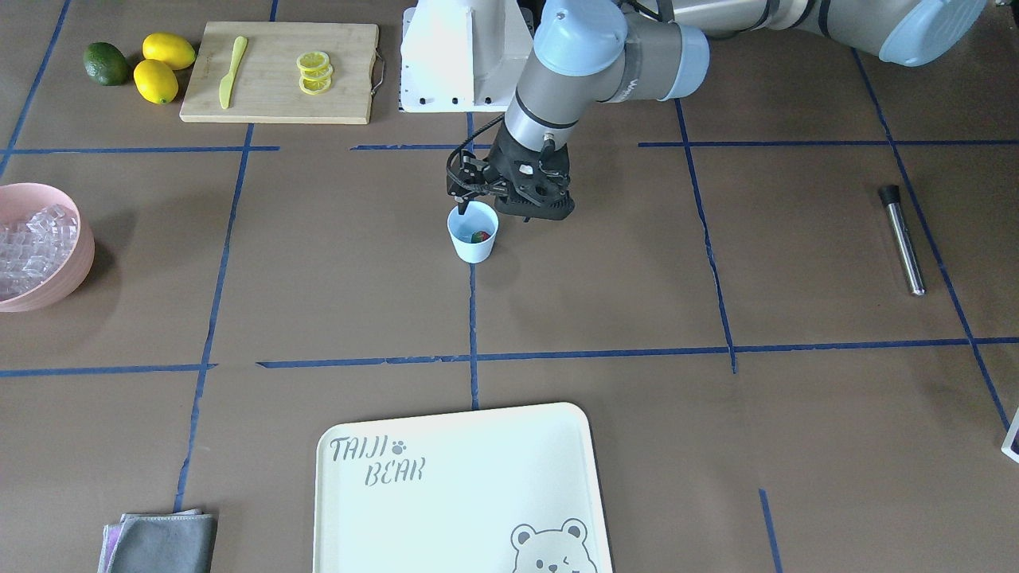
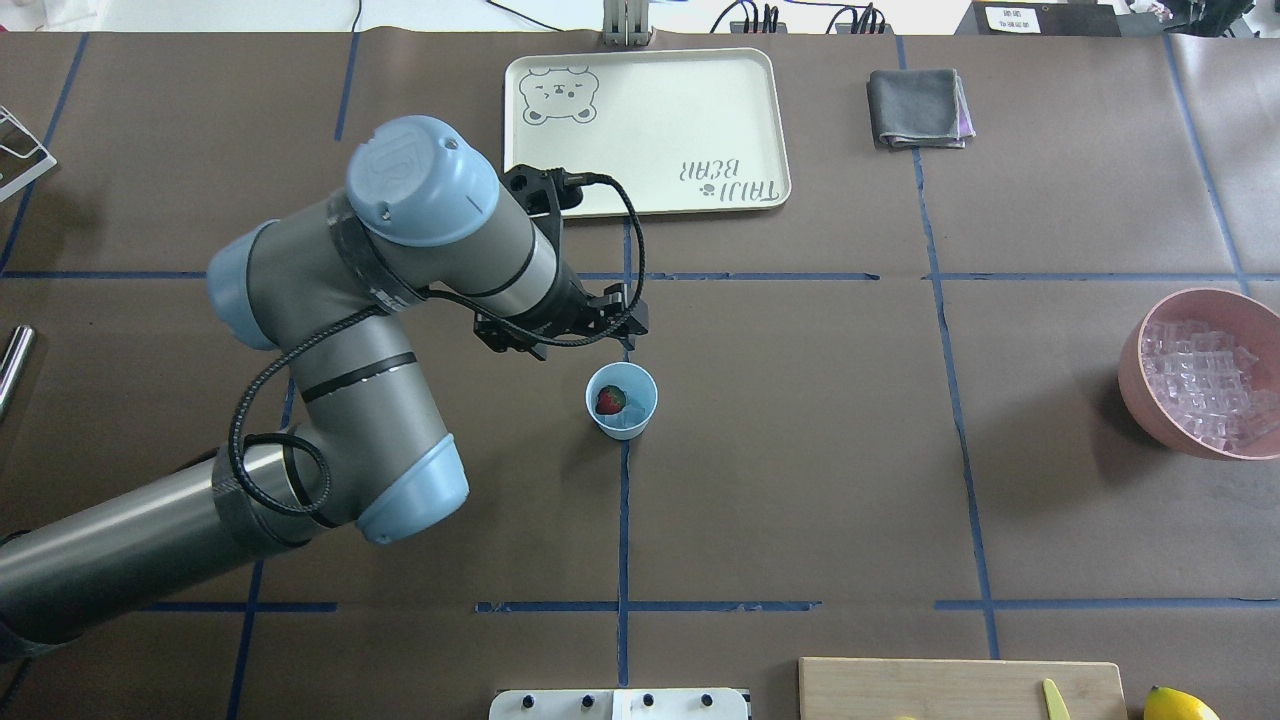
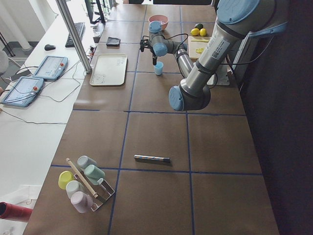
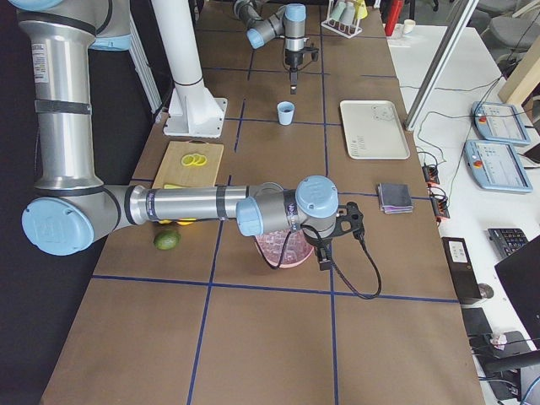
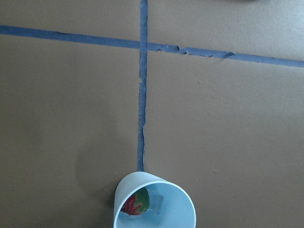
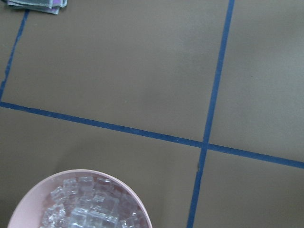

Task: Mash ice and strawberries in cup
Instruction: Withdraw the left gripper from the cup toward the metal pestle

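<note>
Where the front-facing cam looks down, the cup stands upright near mid-worktop, somewhat toward the robot's edge, w/ the strawberry inside. Left claw hangs over it, tips down. Its fingers are spread wide w/ nothing betw. them. Pink bowl heaped w/ ice sits at the worktop's end on the robot's right. Metal rod lies toward the opposite end, tray at the operators' edge, cutting board near the robot's edge.

Overhead cam: cup sits on the blue tape line that runs from robot's edge to operators' edge. Strawberry leans on the cup's wall toward the robot's left. Left claw shows w/ its fingers spread apart.

Left-side cam: left claw is raised above the cup.

Right-side cam: right claw hangs by the pink bowl's operators'-side rim. Fingers apart or together, can't tell.

Left wrist cam: cup at frame bottom, strawberry in it w/ one clear piece of ice just beside.

Right wrist cam: pink bowl's rim & ice at frame bottom, worktop w/ tape lines beyond.
</note>
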`<state>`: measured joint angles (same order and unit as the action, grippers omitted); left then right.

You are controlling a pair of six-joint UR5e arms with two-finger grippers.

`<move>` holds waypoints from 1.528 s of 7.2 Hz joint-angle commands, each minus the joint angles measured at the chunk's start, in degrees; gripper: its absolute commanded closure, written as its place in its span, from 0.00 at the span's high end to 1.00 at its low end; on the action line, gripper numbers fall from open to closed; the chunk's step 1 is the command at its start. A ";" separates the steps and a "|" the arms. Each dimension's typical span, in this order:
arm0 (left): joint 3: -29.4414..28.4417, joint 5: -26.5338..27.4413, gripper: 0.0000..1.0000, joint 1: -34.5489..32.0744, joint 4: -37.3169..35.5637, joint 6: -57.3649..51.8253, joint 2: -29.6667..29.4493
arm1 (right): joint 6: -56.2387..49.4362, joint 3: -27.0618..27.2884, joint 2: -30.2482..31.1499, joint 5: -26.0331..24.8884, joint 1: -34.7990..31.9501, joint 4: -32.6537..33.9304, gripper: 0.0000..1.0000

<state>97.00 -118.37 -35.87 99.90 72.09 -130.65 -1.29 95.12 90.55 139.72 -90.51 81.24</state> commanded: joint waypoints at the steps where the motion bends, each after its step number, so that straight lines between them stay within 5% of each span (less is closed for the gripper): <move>1: 3.01 -6.40 1.00 -7.34 -0.05 -7.88 6.68 | -0.64 -1.07 1.73 -3.84 0.07 -0.02 0.99; 4: 4.43 -13.18 1.00 -18.85 -0.05 -24.92 16.70 | -0.47 -0.90 4.19 -2.97 0.07 -0.55 0.99; 7: 3.38 -13.20 1.00 -30.71 -0.05 -51.17 32.69 | 0.23 0.06 4.46 -2.18 0.07 -0.73 0.99; 9: 0.14 -13.20 1.00 -33.73 1.00 -52.49 38.34 | 0.24 0.07 4.20 -2.26 0.07 -0.73 0.99; 11: -8.87 -13.02 1.00 -33.65 13.66 -51.71 40.20 | 0.24 0.07 4.03 -2.53 0.07 -0.73 0.99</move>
<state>93.67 -131.49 -69.28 105.68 20.13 -91.97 -1.06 95.14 94.72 137.30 -90.44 80.51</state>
